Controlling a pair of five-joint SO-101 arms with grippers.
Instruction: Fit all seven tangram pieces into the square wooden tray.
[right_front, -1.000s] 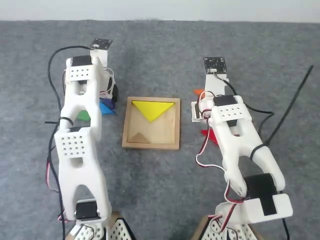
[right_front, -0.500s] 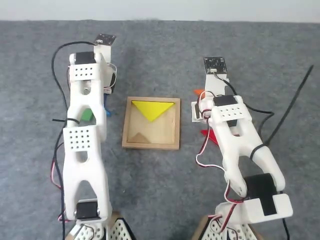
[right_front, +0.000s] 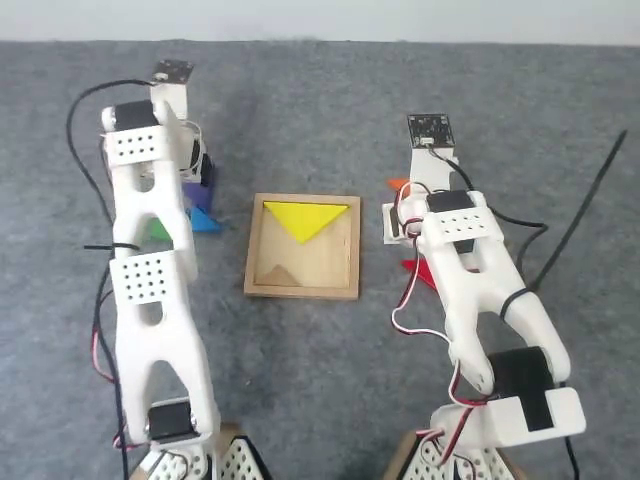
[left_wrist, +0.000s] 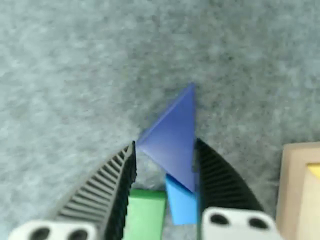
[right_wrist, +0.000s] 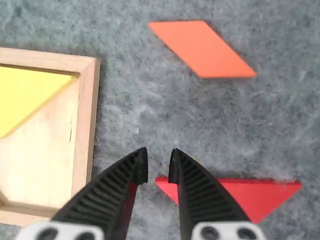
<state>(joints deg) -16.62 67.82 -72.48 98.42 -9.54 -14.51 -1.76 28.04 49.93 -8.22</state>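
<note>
Felt, grey and speckled, covers the desk (right_front: 300, 380). At ten o'clock from the square wooden tray (right_front: 302, 292), the left claw (left_wrist: 164, 146) is open partway over a dark blue triangle (left_wrist: 172, 137). One ribbed finger lies against one of the triangle's edges and the other sits at the opposite corner. A light blue piece (left_wrist: 181, 204) and a green piece (left_wrist: 145, 214) lie side by side on the felt between the claw's fingers, and in the wrist view the light blue one meets the triangle's edge. The tray is pale wood with a raised rim. A yellow triangle (right_front: 303, 217) lies inside it at twelve o'clock, its long edge along the far rim and its tip toward the middle. At two o'clock from the tray an orange parallelogram (right_wrist: 202, 48) lies flat. At three o'clock a red triangle (right_wrist: 240, 196) lies flat, well apart from the orange one. The right claw (right_wrist: 157, 165) hangs over one corner of the red triangle, its tips almost together with a thin gap, holding nothing.
</note>
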